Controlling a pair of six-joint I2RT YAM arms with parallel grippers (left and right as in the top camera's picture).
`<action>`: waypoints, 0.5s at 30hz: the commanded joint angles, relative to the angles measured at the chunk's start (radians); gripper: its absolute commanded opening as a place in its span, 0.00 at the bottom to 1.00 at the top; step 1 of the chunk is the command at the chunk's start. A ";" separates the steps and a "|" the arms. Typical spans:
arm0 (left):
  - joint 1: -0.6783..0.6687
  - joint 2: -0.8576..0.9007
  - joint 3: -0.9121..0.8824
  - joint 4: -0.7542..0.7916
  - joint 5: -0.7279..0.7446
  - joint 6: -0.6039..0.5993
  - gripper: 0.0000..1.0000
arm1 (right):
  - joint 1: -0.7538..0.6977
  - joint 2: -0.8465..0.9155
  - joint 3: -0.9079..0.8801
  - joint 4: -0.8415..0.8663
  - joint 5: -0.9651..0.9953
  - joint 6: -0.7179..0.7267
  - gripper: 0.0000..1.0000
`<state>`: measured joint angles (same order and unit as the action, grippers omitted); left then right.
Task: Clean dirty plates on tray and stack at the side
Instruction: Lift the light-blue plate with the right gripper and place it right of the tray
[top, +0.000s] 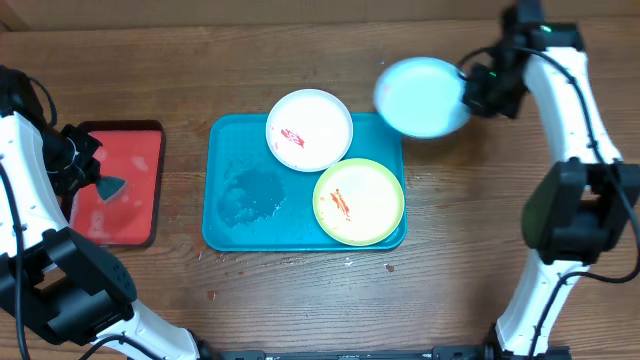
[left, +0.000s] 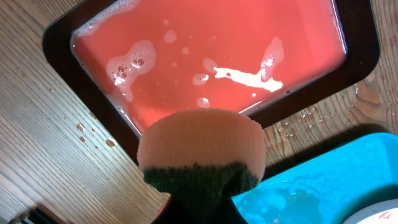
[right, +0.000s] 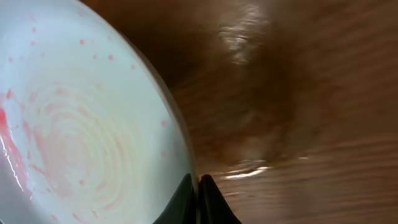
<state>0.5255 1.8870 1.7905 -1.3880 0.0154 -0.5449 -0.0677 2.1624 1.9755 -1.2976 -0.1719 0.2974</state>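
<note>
Two smeared plates (top: 309, 130) wait on the teal tray (top: 240, 200) while the right hand (top: 464, 86) pinches the light blue plate (top: 420, 95) off-tray, seemingly for scrubbing, and the left hand (top: 88, 168) clamps a sponge (left: 202, 140) over the soapy red tray (top: 135, 150).

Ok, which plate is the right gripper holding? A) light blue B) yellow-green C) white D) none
A: the right gripper is shut on the rim of the light blue plate by the tray's corner; the white plate and yellow-green plate lie on it.
</note>
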 joint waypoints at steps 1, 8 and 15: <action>-0.003 -0.015 0.018 0.001 0.005 -0.009 0.04 | -0.050 -0.021 -0.112 0.061 0.000 0.011 0.04; -0.003 -0.015 0.018 0.000 0.005 -0.008 0.04 | -0.124 -0.021 -0.281 0.213 -0.001 0.011 0.15; -0.003 -0.015 0.018 0.005 0.004 -0.008 0.04 | -0.124 -0.027 -0.138 0.065 -0.003 0.010 0.48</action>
<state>0.5255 1.8870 1.7905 -1.3872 0.0158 -0.5449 -0.1947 2.1628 1.7164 -1.1568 -0.1684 0.3111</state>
